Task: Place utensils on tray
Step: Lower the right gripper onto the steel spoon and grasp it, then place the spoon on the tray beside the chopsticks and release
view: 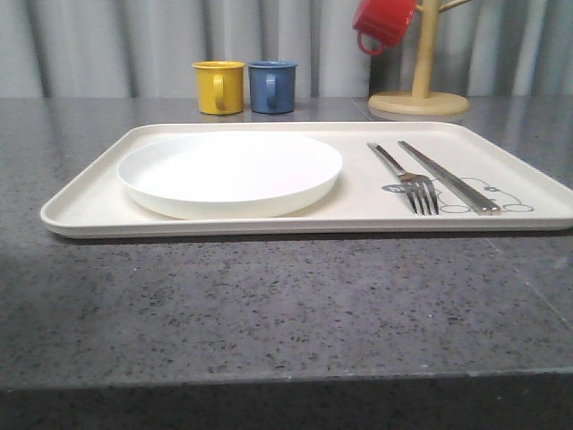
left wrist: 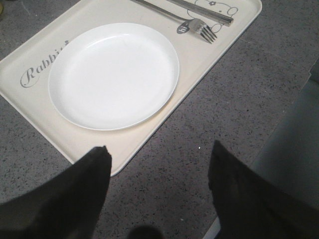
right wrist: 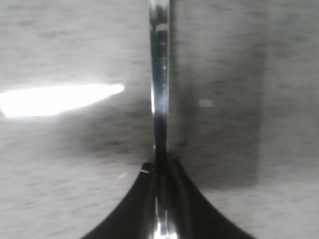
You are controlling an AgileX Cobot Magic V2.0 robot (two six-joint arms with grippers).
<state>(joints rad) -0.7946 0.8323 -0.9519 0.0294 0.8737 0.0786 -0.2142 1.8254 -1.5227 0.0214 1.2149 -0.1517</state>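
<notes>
The cream tray (view: 89, 211) lies across the dark stone table, with a round white plate (view: 230, 170) on its left half. On its right half a fork (view: 408, 180) and a knife (view: 448, 177) lie side by side over the rabbit drawing. The left wrist view has the tray (left wrist: 124, 145), plate (left wrist: 113, 74), fork (left wrist: 197, 27) and knife (left wrist: 209, 15). My left gripper (left wrist: 159, 148) is open above the bare table just off a tray corner. My right gripper (right wrist: 160, 164) is shut on a slim shiny silver utensil (right wrist: 159, 89), seen edge-on over a blurred grey surface, its far end out of view.
A yellow mug (view: 219, 87) and a blue mug (view: 272, 86) stand behind the tray. At the back right a red mug (view: 383, 22) hangs on a wooden mug tree (view: 421, 90). Bare speckled table (view: 269, 305) runs from the tray to the front edge.
</notes>
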